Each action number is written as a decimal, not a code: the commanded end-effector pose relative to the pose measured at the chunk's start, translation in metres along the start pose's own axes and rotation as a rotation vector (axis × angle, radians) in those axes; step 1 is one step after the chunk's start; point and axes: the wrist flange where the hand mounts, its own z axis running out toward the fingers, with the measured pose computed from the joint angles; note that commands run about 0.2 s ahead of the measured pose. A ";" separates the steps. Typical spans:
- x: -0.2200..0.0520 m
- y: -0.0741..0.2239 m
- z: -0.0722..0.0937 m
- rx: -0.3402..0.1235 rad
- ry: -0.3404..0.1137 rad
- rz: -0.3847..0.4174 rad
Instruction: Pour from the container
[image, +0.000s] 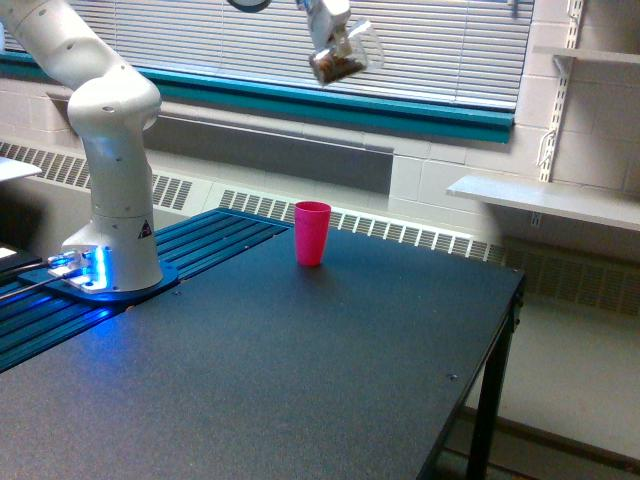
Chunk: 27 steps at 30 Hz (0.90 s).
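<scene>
Brown-filled small clear cup (340, 55) is hanging tilted in clamping jaws, high above the opaque pink plastic cup (311, 232); pouring seemingly not begun.

Pink cup (312, 232) upright on dark table (300, 380), window blinds (440, 40) behind, white shelf (545, 200) at the exterior view's right

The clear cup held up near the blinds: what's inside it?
The small clear see-through cup holds dark brown contents settled at its lower end. The gripper covers its left side, and what the contents are cannot be told.

Pink cup (312, 232), dark speckled table (300, 380), brown-filled clear container (340, 55).
</scene>
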 end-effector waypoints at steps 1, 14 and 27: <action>-0.025 -0.005 0.001 -0.007 -0.035 0.043; -0.055 -0.002 0.009 -0.032 -0.079 0.142; -0.089 -0.001 0.025 -0.035 -0.143 0.228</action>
